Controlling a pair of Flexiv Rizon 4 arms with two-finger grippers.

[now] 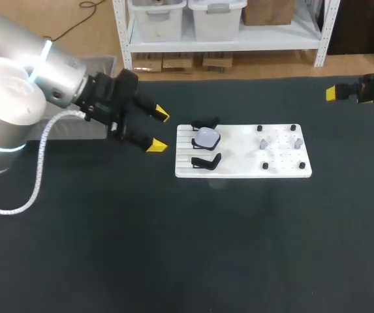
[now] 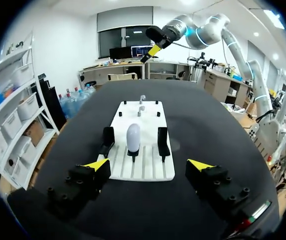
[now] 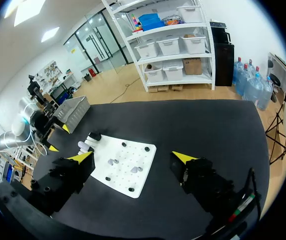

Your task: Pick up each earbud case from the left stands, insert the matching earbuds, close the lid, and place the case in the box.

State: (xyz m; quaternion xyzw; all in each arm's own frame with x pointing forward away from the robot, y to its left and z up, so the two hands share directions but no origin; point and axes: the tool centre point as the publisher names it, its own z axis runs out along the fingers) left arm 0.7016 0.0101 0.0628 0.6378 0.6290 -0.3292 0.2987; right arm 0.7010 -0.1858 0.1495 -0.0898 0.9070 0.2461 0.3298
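My left end effector stood wide open, empty.
It faced the earbud case without touching; right end effector gaped too.

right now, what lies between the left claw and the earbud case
Only bare table and the slatted end of the white board; nothing blocks the left claw from the earbud case. The head view shows it best.
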